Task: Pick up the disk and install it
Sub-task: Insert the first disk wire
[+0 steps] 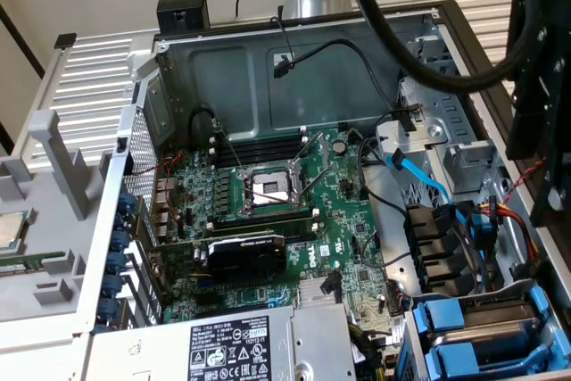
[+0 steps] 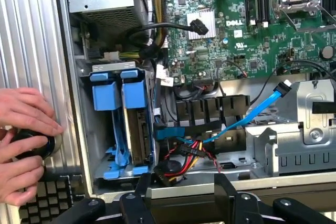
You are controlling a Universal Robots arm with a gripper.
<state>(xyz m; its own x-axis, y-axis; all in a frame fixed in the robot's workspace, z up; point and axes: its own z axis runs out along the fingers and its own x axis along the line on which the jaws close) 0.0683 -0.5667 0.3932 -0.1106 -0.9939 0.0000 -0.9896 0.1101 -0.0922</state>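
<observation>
Open computer case: drive cage holds two blue carriers; pincer spread empty.

open computer case lies on its side, open face up; it rests on a ribbed silver table top. at the exterior view's left, just beside the case, a grey plastic moulding and a square silver chip sitting above a green board edge. wrist view: a dark keyboard on the left side; a person's hands on that side, around a black round object.
</observation>
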